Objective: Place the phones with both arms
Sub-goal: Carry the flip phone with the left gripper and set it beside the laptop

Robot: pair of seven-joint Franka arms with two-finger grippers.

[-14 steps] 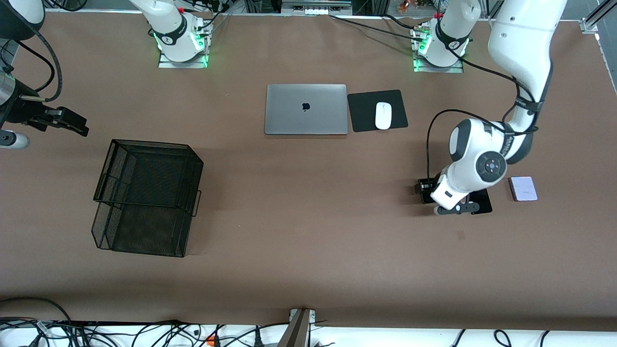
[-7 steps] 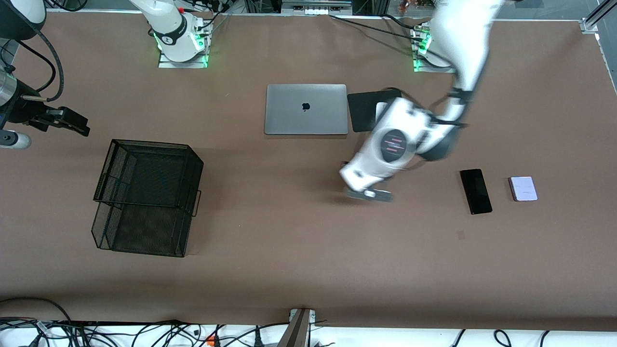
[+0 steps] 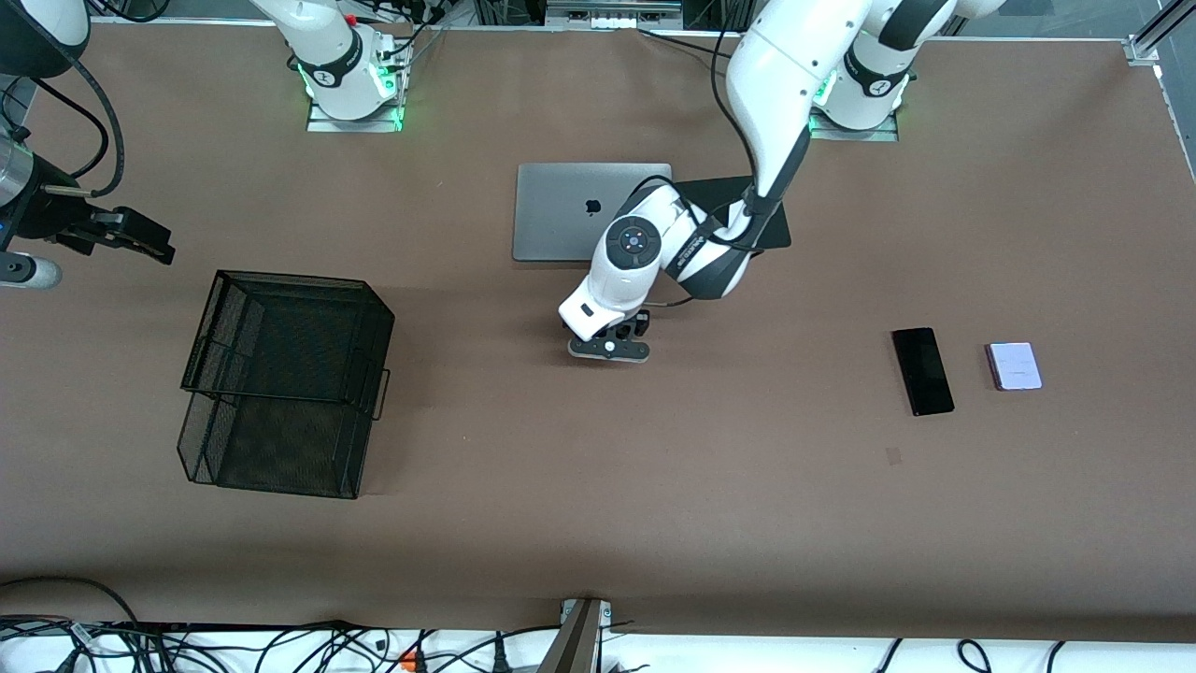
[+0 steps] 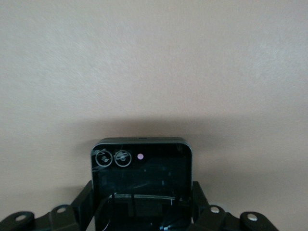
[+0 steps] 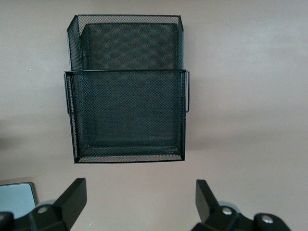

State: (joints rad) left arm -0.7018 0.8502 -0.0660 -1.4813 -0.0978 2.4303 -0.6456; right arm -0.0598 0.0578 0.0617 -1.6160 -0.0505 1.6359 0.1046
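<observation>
Left end effector (image 3: 612,348) grips the black flip phone (image 4: 140,185); right end effector (image 5: 139,202) waits wide.

flip phone (image 4: 141,185): between the left gripper's fingers (image 4: 83,204); lower end cut off by the left wrist view's edge; hidden under the arm in the front view.
mouse pad (image 3: 780,220): mostly covered by the left arm.
laptop (image 3: 561,210): one corner hidden by the left arm.
right gripper (image 3: 131,238): wrist and arm cut off at the front view's edge.
wire basket (image 5: 127,91): whole, ahead of the right fingers (image 5: 72,195).
</observation>
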